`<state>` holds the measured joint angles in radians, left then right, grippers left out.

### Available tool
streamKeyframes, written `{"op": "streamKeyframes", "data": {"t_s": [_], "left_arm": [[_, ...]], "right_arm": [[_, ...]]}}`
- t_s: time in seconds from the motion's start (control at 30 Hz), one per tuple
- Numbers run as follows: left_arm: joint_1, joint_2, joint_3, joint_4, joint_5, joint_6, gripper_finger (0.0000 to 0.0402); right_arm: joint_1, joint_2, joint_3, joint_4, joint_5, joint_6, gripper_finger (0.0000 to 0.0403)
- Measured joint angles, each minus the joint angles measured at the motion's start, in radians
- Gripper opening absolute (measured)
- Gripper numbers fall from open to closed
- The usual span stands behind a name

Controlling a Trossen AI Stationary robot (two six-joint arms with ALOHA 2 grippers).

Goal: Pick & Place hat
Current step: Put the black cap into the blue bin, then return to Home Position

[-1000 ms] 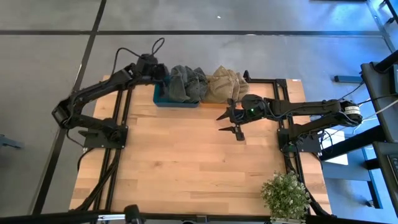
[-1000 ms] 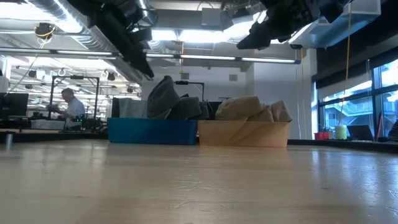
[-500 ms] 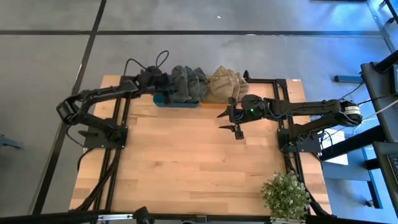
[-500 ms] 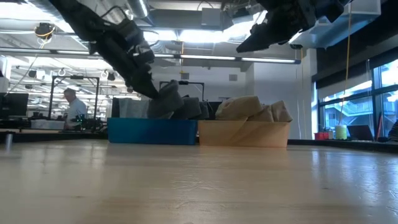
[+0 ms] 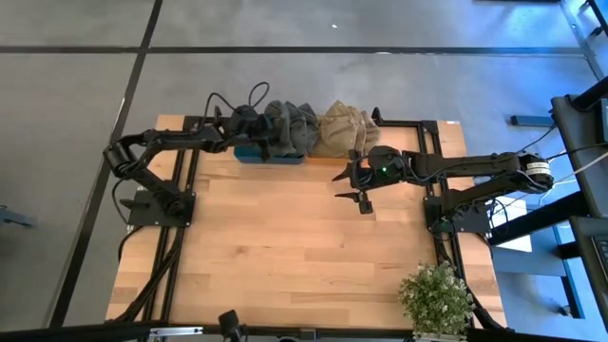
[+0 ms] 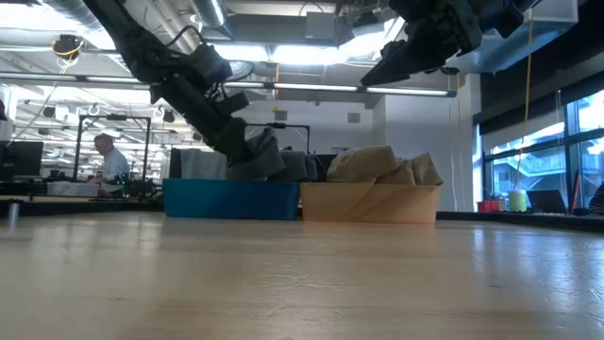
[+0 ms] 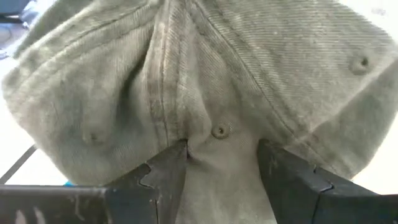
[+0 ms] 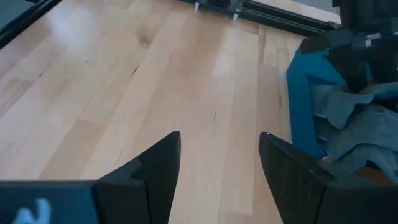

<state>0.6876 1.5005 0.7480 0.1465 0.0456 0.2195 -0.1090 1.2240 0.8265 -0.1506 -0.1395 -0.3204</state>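
Note:
Grey-green hats (image 5: 288, 128) are piled in a blue bin (image 5: 249, 152) at the table's far edge, and tan hats (image 5: 342, 128) sit in a tan box (image 6: 370, 201) right of it. My left gripper (image 5: 258, 131) is down on the pile's left side, open, with a grey-green hat's crown (image 7: 205, 68) filling the left wrist view. My right gripper (image 5: 350, 185) hangs open above the bare table, near the tan hats, touching nothing. My left gripper (image 7: 222, 163) is open, with a raised fold of the hat's crown between its fingers, beside a seam and an eyelet (image 7: 219, 132). Both fingertips (image 7: 173, 163) touch the cloth. It comes slanting down from the table's left. The hat lies on the pile in the bin.
Black frame rails (image 5: 418, 123) run along the table's far, left and right sides. A potted plant (image 5: 437, 296) stands at the near right corner. Bare wooden tabletop (image 5: 285, 237) lies between the arms. A person (image 6: 109, 161) sits far back in the room.
My left gripper has moved right and down from above the bin's left end onto the grey-green hats, and its fingers now reach into the pile. The top hat's peak has been pushed down and to the right. My right arm has kept still.

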Motion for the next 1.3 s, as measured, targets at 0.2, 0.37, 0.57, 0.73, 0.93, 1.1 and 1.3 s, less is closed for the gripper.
{"op": "streamKeyframes", "data": {"t_s": [0.2,0.37,0.57,0.73,0.93,1.1,1.3], "left_arm": [[0.0,-0.077,-0.001,0.001,0.053,0.001,0.0191],[0.0,-0.209,-0.001,-0.07,0.107,-0.008,0.0191],[-0.008,-0.369,-0.008,-0.15,0.146,-0.069,0.0191],[-0.059,-0.492,-0.126,-0.068,0.351,-0.15,0.0191],[-0.167,-0.641,-0.484,0.412,0.311,-0.323,0.0191],[-0.215,-0.773,-0.662,0.614,0.305,-0.391,0.0191],[-0.175,-0.977,-0.687,0.454,0.278,-0.445,0.0191]], "right_arm": [[0.0,0.0,0.0,0.0,0.0,-0.003,0.0218],[0.0,0.0,0.0,0.0,-0.001,0.009,0.0218],[0.0,0.0,0.0,-0.031,-0.02,0.054,0.0218],[0.0,-0.001,-0.017,-0.016,-0.158,0.051,0.0218],[-0.034,-0.042,-0.204,0.238,-0.163,0.162,0.0218],[-0.066,-0.196,-0.364,0.389,-0.167,0.279,0.0218],[-0.072,-0.447,-0.486,0.403,-0.151,0.347,0.0218]]}}
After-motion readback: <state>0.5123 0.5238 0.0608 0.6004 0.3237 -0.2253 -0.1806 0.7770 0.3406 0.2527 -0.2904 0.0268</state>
